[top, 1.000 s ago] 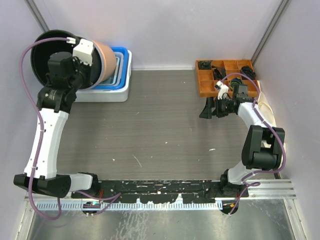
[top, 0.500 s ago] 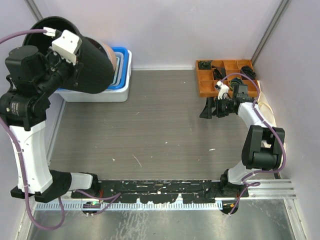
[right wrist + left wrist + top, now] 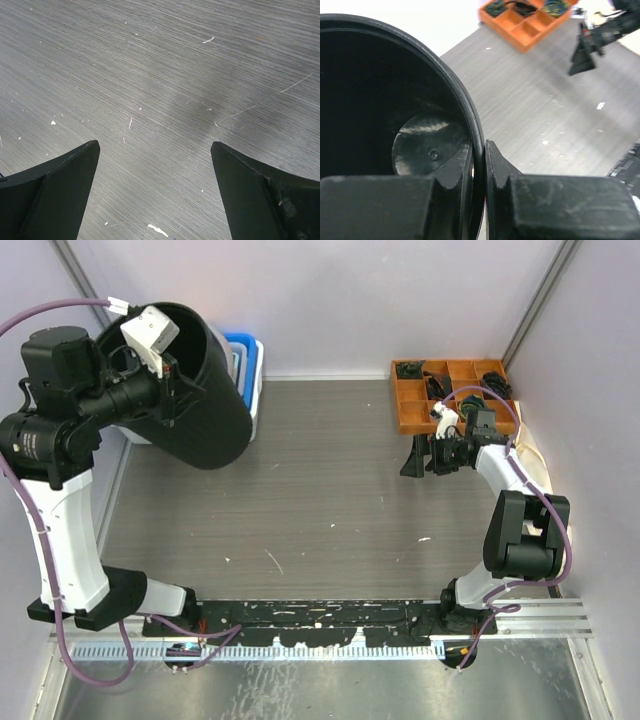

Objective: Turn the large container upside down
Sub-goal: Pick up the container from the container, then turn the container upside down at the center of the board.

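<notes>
- Now the large container (image 3: 205, 400), a black bucket, hangs in the upper left of the overhead view. It has swung forward and down from where it was a second ago, when its open mouth faced up toward the camera above the blue tubs (image 3: 250, 365).
- It is tipped well over and clear of the table (image 3: 330, 510). Its dark side wall faces the camera and it covers most of the tubs behind it.
- Judging by this, the turn is under way but not finished. The mouth is not yet facing down, and the bucket still has to be rolled further and set on its rim.
- The left arm rises tall along the left edge of the frame. Its elbow is high and its forearm reaches right, into the bucket's side.
- The left gripper (image 3: 479, 150) is pinched on the bucket's rim (image 3: 470, 107), with one finger inside the wall and one outside. The wrist view looks down the dark interior to the round base.
- At centre right, the right gripper (image 3: 155, 165) hangs spread wide over bare table, just below the orange tray (image 3: 415, 415). It holds nothing and has not moved.
</notes>
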`<action>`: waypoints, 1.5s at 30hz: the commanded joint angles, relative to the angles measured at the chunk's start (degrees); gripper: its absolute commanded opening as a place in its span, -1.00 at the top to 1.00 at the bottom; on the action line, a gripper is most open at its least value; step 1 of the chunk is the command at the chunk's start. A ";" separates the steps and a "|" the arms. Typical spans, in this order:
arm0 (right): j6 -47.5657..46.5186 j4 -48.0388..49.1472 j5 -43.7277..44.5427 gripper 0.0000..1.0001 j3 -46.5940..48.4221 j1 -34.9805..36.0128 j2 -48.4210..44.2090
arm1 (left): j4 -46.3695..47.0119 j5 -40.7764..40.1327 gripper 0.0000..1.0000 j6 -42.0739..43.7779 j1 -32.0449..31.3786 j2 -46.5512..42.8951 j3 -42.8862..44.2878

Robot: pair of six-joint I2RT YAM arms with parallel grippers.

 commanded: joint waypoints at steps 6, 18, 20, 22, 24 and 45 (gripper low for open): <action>1.53 -0.64 2.00 -1.00 5.26 0.25 -3.14 | 5.49 17.42 1.00 -10.56 -1.48 3.21 3.09; -3.65 -16.04 6.37 -0.99 17.30 0.26 -5.73 | 19.74 30.85 1.00 -27.86 -7.10 1.72 -11.79; -6.64 -18.45 9.03 -0.99 18.98 0.21 -6.94 | 23.44 32.51 1.00 -31.67 -8.90 2.59 -15.00; -9.87 -19.27 11.09 -0.99 19.03 0.25 -9.95 | 26.94 34.89 1.00 -36.33 -10.16 4.12 -17.01; -12.23 -17.61 12.30 -0.99 16.56 -0.06 -15.15 | 32.32 37.25 1.00 -41.00 -11.35 6.34 -19.78; -31.81 -54.44 6.58 -1.00 29.65 2.47 -23.42 | 140.09 26.21 1.00 -134.25 -14.90 41.40 -42.47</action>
